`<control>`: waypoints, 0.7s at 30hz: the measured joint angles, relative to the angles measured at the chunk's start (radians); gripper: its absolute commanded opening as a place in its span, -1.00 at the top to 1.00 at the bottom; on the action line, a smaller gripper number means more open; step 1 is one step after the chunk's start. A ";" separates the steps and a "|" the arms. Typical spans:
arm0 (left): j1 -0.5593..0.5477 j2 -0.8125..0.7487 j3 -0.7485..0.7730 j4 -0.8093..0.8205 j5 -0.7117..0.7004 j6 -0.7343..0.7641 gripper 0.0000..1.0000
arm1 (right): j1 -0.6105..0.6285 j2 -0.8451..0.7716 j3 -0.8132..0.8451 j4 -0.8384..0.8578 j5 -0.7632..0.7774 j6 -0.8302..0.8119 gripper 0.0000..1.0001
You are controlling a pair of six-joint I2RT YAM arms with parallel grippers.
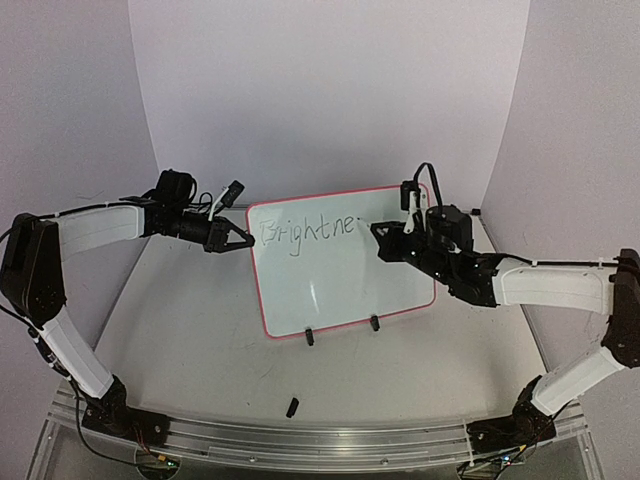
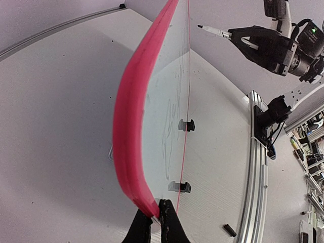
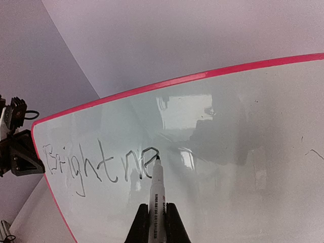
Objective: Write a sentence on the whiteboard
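**Both arms folded in toward the middle, both grippers clamped**

The left arm (image 1: pixel 95 225) goes up from its base at the near left corner and bends at an elbow way out on the left. Its white forearm then runs right, roughly level, and the left gripper (image 1: pixel 236 240) is pinched tight on the left edge of the whiteboard (image 1: pixel 340 275). The right arm (image 1: pixel 555 285) pretty much mirrors it: base near right, elbow out at the right edge, forearm angling left and a bit up. The right gripper (image 3: pixel 157 223) is closed around a marker (image 3: pixel 157 185), one finger on each side of the barrel, wrist aimed at the board's face.
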 measured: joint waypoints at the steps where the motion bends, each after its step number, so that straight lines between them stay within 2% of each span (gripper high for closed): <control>1: 0.000 0.000 0.001 -0.002 0.000 0.000 1.00 | 0.000 -0.004 0.000 0.004 0.004 -0.002 1.00; 21: -0.002 0.000 0.004 -0.008 -0.001 0.002 1.00 | -0.003 0.057 0.039 0.012 0.066 -0.045 1.00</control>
